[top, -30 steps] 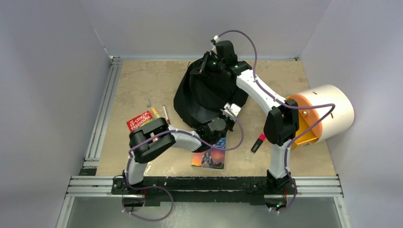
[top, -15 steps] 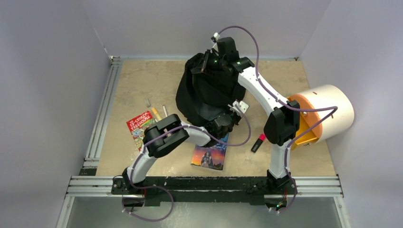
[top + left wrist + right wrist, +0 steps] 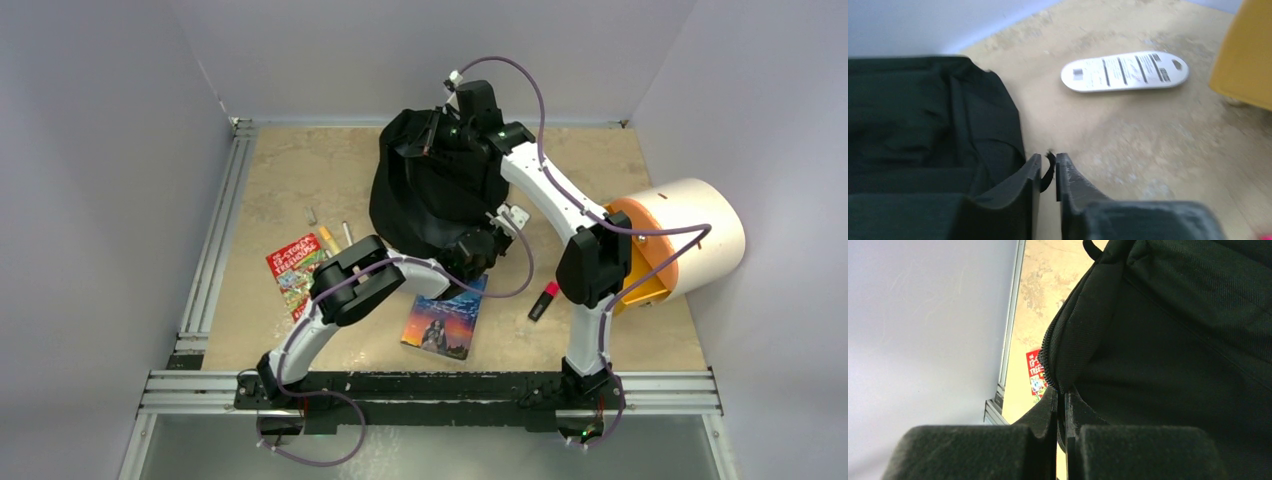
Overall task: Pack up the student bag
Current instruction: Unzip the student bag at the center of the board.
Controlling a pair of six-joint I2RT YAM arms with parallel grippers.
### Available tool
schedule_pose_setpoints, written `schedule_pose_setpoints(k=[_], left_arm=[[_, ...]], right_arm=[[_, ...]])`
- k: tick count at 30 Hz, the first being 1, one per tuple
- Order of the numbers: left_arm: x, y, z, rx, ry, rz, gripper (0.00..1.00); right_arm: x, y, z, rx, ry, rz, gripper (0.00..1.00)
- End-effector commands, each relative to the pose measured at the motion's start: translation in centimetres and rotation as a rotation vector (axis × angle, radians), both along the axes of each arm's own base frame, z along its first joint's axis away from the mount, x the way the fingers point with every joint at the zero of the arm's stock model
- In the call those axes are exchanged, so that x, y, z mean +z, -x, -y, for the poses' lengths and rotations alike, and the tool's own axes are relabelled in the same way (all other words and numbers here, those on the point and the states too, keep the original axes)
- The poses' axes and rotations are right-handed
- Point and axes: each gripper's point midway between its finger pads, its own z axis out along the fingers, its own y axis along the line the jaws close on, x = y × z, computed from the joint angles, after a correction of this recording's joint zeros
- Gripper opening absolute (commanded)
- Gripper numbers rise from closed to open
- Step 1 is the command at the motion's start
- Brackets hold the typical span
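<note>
Nearest us on the tan bench (image 3: 290,170) lies a paperback book with a sunset cover (image 3: 443,322), with a red-and-black marker (image 3: 543,300) to its right. Further left we see a red paperback book (image 3: 293,268) and, just beyond it, an orange pen (image 3: 327,238) and a white pen (image 3: 348,234). The left gripper (image 3: 1048,160) sits at the near right edge of the student bag (image 3: 430,190), a large soft black fabric backpack on the bench's far half. Its jaws are a narrow slit apart with a black tab between them, and we cannot tell whether they grip it. Well right lies a cream-and-orange cylinder (image 3: 690,235). At the bag's far top, the right gripper (image 3: 1061,399) has its jaws pinched on the zipped rim.
</note>
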Motion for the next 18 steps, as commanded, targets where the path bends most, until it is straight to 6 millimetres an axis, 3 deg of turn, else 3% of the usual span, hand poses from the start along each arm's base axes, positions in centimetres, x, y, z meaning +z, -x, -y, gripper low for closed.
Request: schedule_pose_setpoints(k=[1,5,12,16,18], left_arm=[[2.1,2.9,0.2,-0.102,0.043,-0.043,0.29],[3.4,6.6,-2.5,-0.167,0.114,-0.135,0.49],[6.3,13.4,-8.3,-0.236,0.231,-0.247,0.6],[7.8,15.0,-12.7,-0.153,0.323,-0.361,0.62],[7.6,15.2,-15.4,-0.048,0.374,-0.436,0.63]], right_arm=[[7.3,1.5,-0.6,0.045,-0.107,0.178,0.0],[6.9,1.3,-0.4,0.046,-0.092,0.183,0.0],[5.6,0.4,0.1,0.016,-0.063,0.194,0.0],[4.7,-0.1,0.4,-0.005,-0.057,0.203,0.0],[4.4,-0.2,0.3,-0.006,-0.06,0.211,0.0]])
